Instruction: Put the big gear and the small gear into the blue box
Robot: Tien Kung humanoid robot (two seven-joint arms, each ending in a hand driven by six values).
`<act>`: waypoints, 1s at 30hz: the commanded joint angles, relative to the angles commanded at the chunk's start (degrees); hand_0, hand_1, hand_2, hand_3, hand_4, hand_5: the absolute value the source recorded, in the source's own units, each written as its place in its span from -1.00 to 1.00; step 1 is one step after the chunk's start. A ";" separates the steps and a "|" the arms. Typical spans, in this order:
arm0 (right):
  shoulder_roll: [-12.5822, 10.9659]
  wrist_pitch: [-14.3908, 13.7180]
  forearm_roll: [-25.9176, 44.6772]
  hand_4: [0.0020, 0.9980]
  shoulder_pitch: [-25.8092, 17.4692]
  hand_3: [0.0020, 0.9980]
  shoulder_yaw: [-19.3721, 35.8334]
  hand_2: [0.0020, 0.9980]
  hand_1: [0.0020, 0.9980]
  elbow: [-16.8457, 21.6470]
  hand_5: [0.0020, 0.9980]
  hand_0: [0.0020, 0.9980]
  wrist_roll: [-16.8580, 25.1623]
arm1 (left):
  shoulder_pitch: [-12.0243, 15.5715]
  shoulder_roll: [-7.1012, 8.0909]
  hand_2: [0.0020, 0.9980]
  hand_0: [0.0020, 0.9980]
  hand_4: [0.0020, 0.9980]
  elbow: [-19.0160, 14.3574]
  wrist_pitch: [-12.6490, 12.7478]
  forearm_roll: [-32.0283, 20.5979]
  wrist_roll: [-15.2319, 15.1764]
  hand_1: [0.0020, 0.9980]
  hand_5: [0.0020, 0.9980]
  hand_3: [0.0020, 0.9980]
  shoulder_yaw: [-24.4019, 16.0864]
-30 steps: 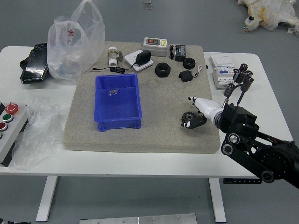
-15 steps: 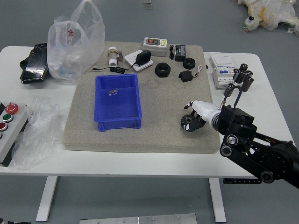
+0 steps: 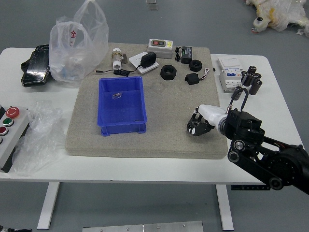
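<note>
Okay, white table (image 3: 169, 174), grey mat (image 3: 116, 150) on it, blue box (image 3: 120, 129) on the mat's left half.
My right hand (image 3: 203, 122) is at the mat's right side, fingers curled in close around the dark gear (image 3: 192, 128); can't tell if it's lifted. Small ring-like piece (image 3: 117, 95) lies inside the box.

One head view, set high above the bench (image 3: 120, 174), robot's side; faced forward and down, near and far edges both framed.
</note>
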 joint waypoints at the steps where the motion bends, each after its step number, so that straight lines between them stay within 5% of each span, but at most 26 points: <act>1: 0.11 -0.37 -0.38 -0.04 0.53 0.20 -0.11 -0.18 -0.04 0.02 -0.96 -0.30 0.00 | -0.01 0.00 0.15 0.30 0.28 -0.01 -0.01 0.03 0.01 0.19 -0.43 0.28 -0.02; 6: 2.46 -1.86 -2.62 -0.02 4.66 0.19 -1.54 -0.19 -0.04 -1.00 -0.98 -0.31 0.00 | -0.04 0.04 0.15 0.30 0.28 -0.08 -0.13 0.44 0.25 0.19 -0.43 0.28 -0.31; 17: 14.90 -10.91 -4.42 0.08 16.10 0.13 -10.00 -0.19 -0.04 -10.33 -0.97 -0.34 0.00 | -0.34 -0.44 0.15 0.30 0.29 -0.34 -0.59 1.77 1.09 0.19 -0.41 0.28 -1.12; 22: 18.63 -12.52 -2.98 0.08 18.79 0.13 -15.17 -0.19 -0.04 -13.27 -0.97 -0.34 0.00 | -0.05 -0.34 0.15 0.30 0.29 -0.48 -0.59 2.02 1.54 0.19 -0.41 0.28 -1.45; 23: 19.12 -12.67 -2.77 -0.05 19.16 0.27 -15.95 0.19 0.09 -13.56 -0.79 -0.29 0.00 | 0.02 -0.29 0.15 0.30 0.30 -0.50 -0.58 2.05 1.61 0.19 -0.39 0.28 -1.51; 28: 20.75 -14.43 -1.37 -0.05 20.55 0.27 -18.61 0.19 0.09 -13.86 -0.79 -0.29 0.04 | 0.13 -0.06 0.15 0.30 0.30 -0.57 -0.57 2.12 1.82 0.19 -0.39 0.28 -1.67; 29: 20.75 -14.68 -0.94 0.34 20.71 0.74 -18.94 0.73 0.48 -13.83 -0.52 -0.05 0.12 | 0.10 -0.05 0.15 0.30 0.30 -0.57 -0.58 2.14 1.82 0.19 -0.39 0.28 -1.67; 30: 20.75 -14.78 -0.37 0.34 20.90 0.74 -19.37 0.73 0.48 -13.85 -0.52 -0.05 0.39 | 0.03 -0.02 0.15 0.30 0.30 -0.57 -0.60 2.13 1.79 0.19 -0.39 0.28 -1.65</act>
